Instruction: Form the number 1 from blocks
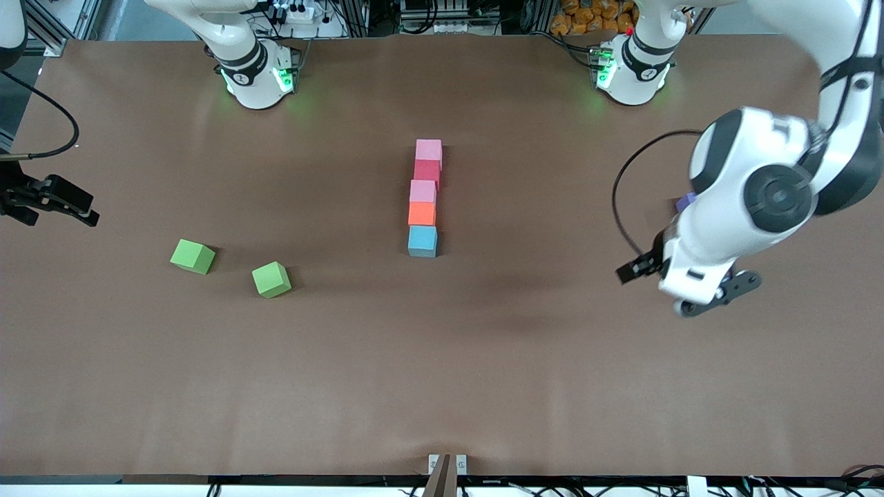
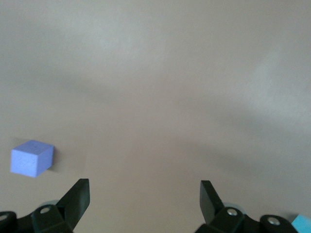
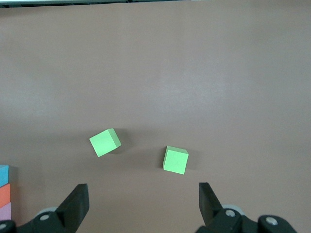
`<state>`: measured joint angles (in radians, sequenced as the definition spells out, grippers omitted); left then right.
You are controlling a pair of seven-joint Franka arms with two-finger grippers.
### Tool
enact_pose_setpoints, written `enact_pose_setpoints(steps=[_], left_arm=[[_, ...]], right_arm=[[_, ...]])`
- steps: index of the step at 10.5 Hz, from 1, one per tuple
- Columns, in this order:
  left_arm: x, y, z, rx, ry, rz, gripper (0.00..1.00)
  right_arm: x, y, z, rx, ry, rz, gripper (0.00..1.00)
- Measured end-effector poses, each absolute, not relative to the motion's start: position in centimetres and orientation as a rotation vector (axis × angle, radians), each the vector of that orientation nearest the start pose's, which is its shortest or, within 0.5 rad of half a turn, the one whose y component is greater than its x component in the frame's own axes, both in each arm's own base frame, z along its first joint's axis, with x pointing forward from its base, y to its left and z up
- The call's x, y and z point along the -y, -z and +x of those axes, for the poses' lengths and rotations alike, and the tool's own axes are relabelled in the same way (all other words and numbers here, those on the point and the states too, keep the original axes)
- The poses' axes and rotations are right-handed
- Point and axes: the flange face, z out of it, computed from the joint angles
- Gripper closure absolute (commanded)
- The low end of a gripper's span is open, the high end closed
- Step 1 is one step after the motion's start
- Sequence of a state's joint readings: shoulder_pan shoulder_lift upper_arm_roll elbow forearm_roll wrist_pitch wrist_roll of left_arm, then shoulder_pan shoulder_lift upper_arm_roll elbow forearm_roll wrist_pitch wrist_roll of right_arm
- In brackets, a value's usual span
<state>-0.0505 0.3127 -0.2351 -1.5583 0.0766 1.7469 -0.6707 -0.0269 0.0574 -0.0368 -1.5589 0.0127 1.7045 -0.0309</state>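
Note:
Five blocks lie in one touching line at the table's middle. From farthest to nearest the front camera they are a light pink block (image 1: 428, 150), a crimson block (image 1: 427, 170), a second pink block (image 1: 423, 190), an orange block (image 1: 422, 213) and a light blue block (image 1: 422, 241). My left gripper (image 1: 718, 295) (image 2: 145, 189) hangs open and empty over bare table toward the left arm's end. My right gripper (image 1: 69, 207) (image 3: 143, 194) is open and empty at the right arm's end. In the right wrist view the blue block (image 3: 4, 173), orange block (image 3: 5, 192) and a pink block (image 3: 5, 211) show at the edge.
Two green cubes (image 1: 193, 256) (image 1: 271, 279) sit toward the right arm's end; the right wrist view shows them as green cubes (image 3: 105, 142) (image 3: 175, 159). A purple cube (image 1: 686, 201) (image 2: 32, 158) lies by the left arm, partly hidden in the front view.

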Motion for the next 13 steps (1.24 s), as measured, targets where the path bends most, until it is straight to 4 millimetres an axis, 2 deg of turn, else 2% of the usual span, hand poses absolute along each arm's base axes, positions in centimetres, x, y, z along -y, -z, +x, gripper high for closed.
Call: enact_pose_setpoints(steps=[2,4,5,9,11,13], left_arm=[[14.1,-47.1,58.5,0.541,-0.199,-3.037,0.0],[13.8,-48.0,55.0,0.535,-0.208,-3.031,0.0],[13.5,-49.0,54.0,0.53,-0.184,-3.034,0.0],[10.3,-54.9,54.8,0.387,-0.001,-3.106,0.0],[10.5,-57.6,55.2,0.231,0.083,-3.134,0.0],[10.5,-59.9,55.4,0.177,0.138,-3.144,0.0]], right_arm=[[3.6,-61.0,58.4,-0.053,0.139,-3.132,0.0],[3.6,-61.0,58.4,-0.055,0.14,-3.132,0.0],[3.7,-61.0,58.4,-0.058,0.141,-3.132,0.0],[3.9,-61.0,58.4,-0.062,0.141,-3.131,0.0],[3.9,-61.0,58.4,-0.062,0.141,-3.131,0.0],[4.0,-61.1,58.4,-0.064,0.144,-3.131,0.0]])
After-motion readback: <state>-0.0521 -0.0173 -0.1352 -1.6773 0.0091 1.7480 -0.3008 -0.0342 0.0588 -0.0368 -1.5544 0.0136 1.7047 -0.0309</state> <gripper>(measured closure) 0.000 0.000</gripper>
